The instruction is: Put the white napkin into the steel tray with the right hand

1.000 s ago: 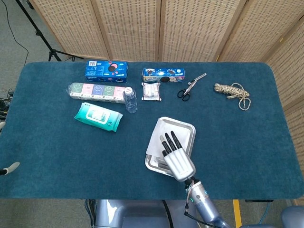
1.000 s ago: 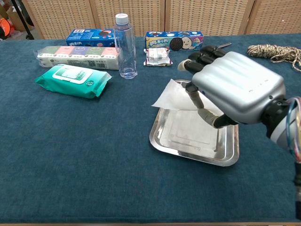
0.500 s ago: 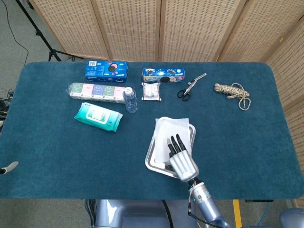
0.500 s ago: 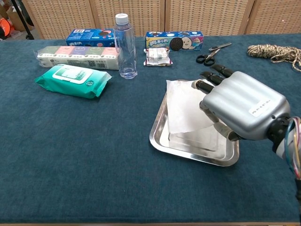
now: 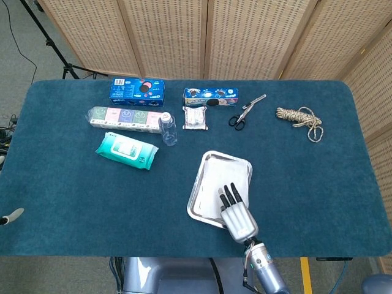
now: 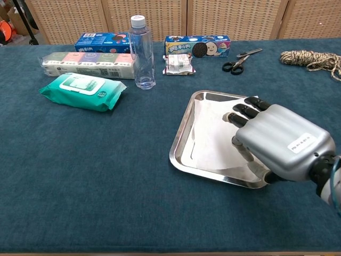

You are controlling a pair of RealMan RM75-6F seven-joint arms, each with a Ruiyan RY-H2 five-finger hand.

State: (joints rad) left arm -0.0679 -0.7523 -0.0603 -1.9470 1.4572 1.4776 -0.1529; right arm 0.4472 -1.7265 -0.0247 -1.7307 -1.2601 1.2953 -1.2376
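Note:
The white napkin (image 5: 225, 177) (image 6: 213, 136) lies flat inside the steel tray (image 5: 199, 184) (image 6: 184, 132) near the table's front middle. My right hand (image 5: 237, 215) (image 6: 279, 146) hovers over the tray's near right corner, fingers spread and pointing away from me, holding nothing. Its palm hides that corner of the tray and the napkin's near edge. A small grey tip at the far left edge of the head view may be my left hand (image 5: 11, 216); its fingers cannot be made out.
Along the back stand a clear bottle (image 6: 142, 52), a green wipes pack (image 6: 83, 90), a tissue multipack (image 6: 88, 64), two blue cookie boxes (image 6: 197, 46), a small snack packet (image 6: 179, 63), scissors (image 6: 241, 58) and a coiled rope (image 6: 311, 58).
The napkin dropped from my right hand and settled flat in the tray. The hand drew back toward me and lower, off the tray's middle.

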